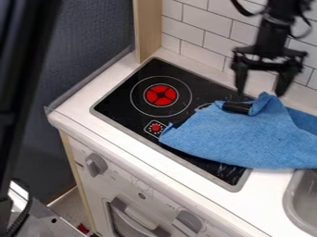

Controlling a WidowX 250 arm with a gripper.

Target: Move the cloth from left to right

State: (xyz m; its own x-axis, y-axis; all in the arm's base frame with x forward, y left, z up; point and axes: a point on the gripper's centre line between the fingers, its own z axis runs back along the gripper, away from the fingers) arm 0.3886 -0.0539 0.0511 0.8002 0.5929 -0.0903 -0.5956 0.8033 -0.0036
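While the black arm (272, 32) drops in from the top edge at the upper right, its gripper (262, 94) points straight down, fingers parted wide with nothing gripped between them. Right below the tips, there's the blue cloth (241, 139), its raised fold poking up toward them; whether tip and cloth touch, I can't tell. And what a spread it has: across the right part of the black stove top (114, 105), over the white counter (263, 199) and on to the right edge of the frame. A short black piece (237, 108) shows at the fold, perhaps part of something under the cloth, hard to be sure.

Out to the edges now! Behind the gripper stands the white tiled wall (201, 28), close at the back and limiting room that way. Counter runs in a strip along the stove's front, then breaks off above the white toy oven front (123, 178). Over to the lower right, the sink (289, 196) sits just beside the cloth's near edge.

Left of the cloth, the red burner (161, 95) and a small red dial mark (155, 127) lie flat on the stove. Beyond them rise the wooden post (147, 32) and dark panel (93, 60); two grey knobs (96, 164) jut from the oven front, low in the frame.
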